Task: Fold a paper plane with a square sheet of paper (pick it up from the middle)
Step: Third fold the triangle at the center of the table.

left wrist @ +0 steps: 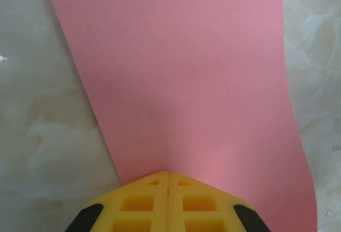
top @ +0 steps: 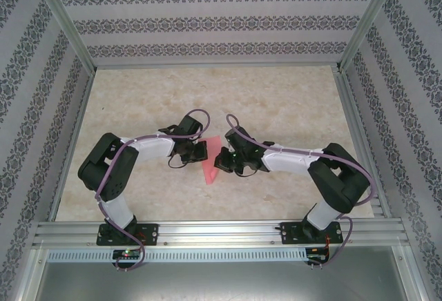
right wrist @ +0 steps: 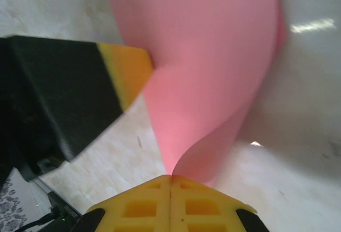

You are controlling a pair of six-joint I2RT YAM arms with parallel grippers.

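Note:
The square sheet of paper is salmon pink and lies partly lifted between my two grippers near the middle of the table. My left gripper is shut on one edge of it. In the left wrist view the sheet spreads out smooth ahead of the closed yellow fingertips of that gripper. My right gripper is shut on the opposite edge. In the right wrist view the paper curls up from the pinched tips of the right gripper. A yellow-tipped finger of the left gripper touches the sheet's far side.
The marble-patterned table lies open behind and to both sides of the arms. Patterned walls enclose it on three sides. An aluminium rail with the arm bases runs along the near edge.

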